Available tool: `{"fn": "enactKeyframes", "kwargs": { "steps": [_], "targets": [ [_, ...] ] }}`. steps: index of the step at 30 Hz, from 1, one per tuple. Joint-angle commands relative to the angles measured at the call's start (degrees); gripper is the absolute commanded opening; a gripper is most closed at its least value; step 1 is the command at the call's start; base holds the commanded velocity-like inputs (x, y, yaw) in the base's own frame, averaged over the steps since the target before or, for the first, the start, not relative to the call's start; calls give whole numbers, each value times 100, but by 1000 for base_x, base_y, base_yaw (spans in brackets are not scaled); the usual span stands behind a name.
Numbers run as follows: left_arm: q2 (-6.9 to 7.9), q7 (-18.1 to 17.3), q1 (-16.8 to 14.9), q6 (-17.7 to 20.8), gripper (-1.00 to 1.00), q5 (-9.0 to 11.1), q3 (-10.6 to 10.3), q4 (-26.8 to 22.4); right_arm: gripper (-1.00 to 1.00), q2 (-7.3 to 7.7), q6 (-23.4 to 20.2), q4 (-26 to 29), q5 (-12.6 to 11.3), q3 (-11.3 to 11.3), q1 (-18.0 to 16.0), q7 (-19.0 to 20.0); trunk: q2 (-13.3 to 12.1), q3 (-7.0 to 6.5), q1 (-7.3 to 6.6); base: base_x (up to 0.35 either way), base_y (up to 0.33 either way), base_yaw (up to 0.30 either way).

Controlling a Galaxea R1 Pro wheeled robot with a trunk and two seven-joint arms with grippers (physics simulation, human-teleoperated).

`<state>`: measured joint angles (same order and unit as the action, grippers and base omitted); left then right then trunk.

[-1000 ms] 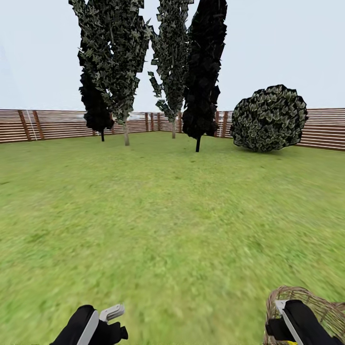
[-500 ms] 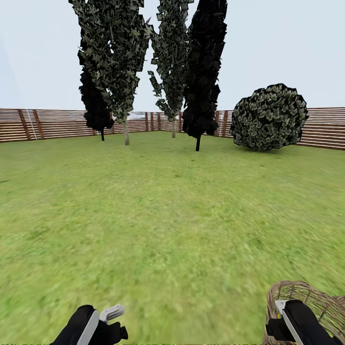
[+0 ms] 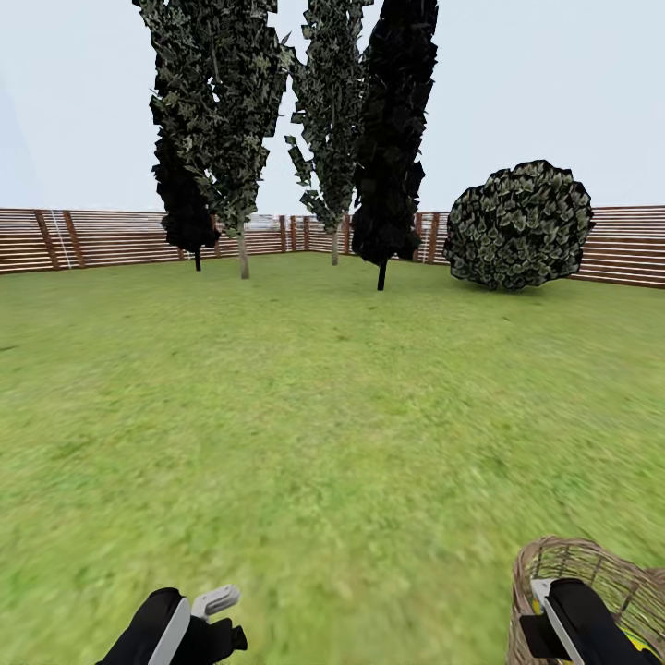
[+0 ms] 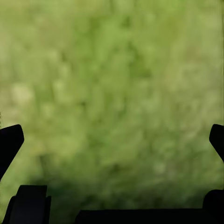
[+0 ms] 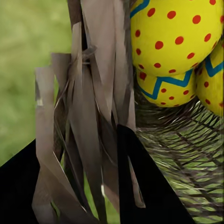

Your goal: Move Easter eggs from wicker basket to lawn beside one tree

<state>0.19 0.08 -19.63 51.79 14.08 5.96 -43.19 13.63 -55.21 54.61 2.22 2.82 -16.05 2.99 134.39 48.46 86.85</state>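
Observation:
My right gripper is shut on the rim of the brown wicker basket at the lower right of the head view. In the right wrist view the gripper has the basket's woven wall clamped between its black fingers. Three yellow Easter eggs with red dots and blue zigzags lie inside: one, a second and a third. My left gripper hangs open over the lawn, with only grass between its fingers. The thick-trunked tree is out of view.
Several dark narrow cypress-like trees stand far ahead, with a round leafy bush to their right. A brown slatted fence closes the yard behind them. Wide grass lies between me and them.
The basket in my right gripper has risen a little in the head view, and a sliver of yellow egg now shows beside the arm. The left arm has not moved.

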Motion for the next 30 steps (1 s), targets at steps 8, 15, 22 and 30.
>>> {"fn": "enactKeyframes", "kwargs": {
  "steps": [8,15,22,30],
  "targets": [
    [7,1,-4,17,100,7,11,-6,-100,13,-24,-12,-55,24,4,34,3,7,-1,0,0,0],
    [0,1,-1,16,100,7,11,-5,-100,8,-25,-12,-42,21,4,34,3,7,-1,0,0,0],
    [-1,1,-1,16,100,7,6,-5,-100,8,-16,-82,-56,26,3,34,3,7,-1,0,0,0],
    [-1,-8,0,24,100,7,8,-5,-100,9,243,-163,-13,23,4,10,3,7,-1,0,0,0]
  ]
}}
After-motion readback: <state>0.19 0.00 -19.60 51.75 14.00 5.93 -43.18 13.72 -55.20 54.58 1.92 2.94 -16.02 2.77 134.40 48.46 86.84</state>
